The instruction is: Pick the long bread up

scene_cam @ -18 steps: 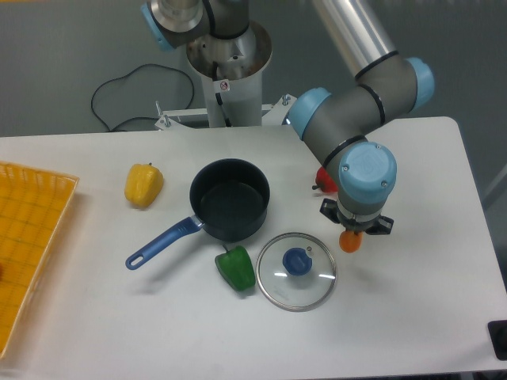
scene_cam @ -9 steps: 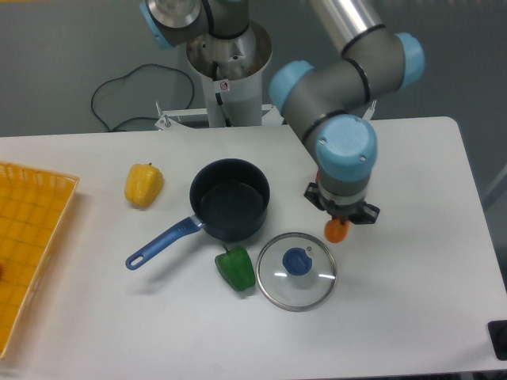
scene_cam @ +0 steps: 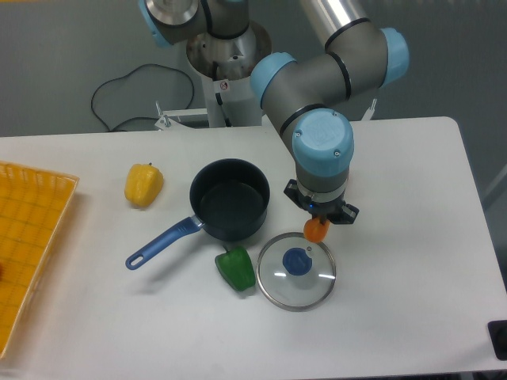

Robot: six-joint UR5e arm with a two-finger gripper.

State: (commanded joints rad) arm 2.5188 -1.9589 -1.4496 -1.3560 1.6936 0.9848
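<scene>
One long bread [scene_cam: 317, 229] gripped endwise in the pincer [scene_cam: 318, 220], only its orange tip showing, hanging just above the glass lid [scene_cam: 297, 270]. Nearby: dark saucepan [scene_cam: 229, 199] to the left, green pepper [scene_cam: 236, 268], yellow pepper [scene_cam: 143, 184], orange tray [scene_cam: 28, 237] at far left. White counter [scene_cam: 412, 261], bare toward the right edge.

Gripper [scene_cam: 318, 215] carried long bread [scene_cam: 317, 229] leftward across table, from right of glass lid [scene_cam: 297, 270] to just above lid's upper rim, nearer pot [scene_cam: 230, 199]. Small red item became hidden behind arm.
</scene>
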